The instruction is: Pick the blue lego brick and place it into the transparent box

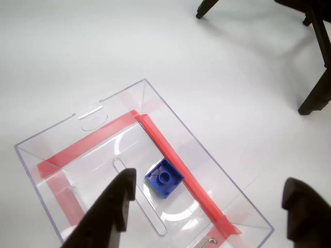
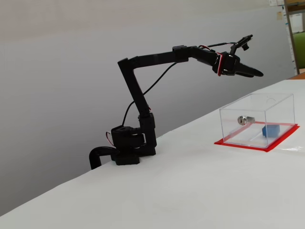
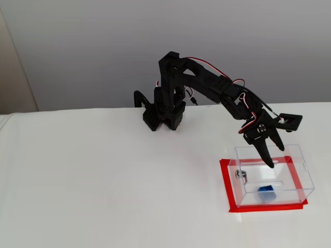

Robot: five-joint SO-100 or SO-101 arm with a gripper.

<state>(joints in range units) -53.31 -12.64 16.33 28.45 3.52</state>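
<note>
Tool (image 1: 207, 204): released, empty, hovering above the box
Blue lego brick (image 1: 164, 177): on the floor inside the transparent box (image 3: 299, 170)
Box: near the desk (image 3: 103, 186) right edge in a fixed view

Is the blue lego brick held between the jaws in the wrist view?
No. The blue lego brick lies on the floor of the transparent box, while the gripper hangs open and empty above it.

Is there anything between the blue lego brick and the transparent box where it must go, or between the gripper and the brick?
Nothing visible stands in the way. The blue lego brick already lies on the floor of the transparent box, near one long wall. The gripper is above the box's open top with its fingers spread and empty.
</note>
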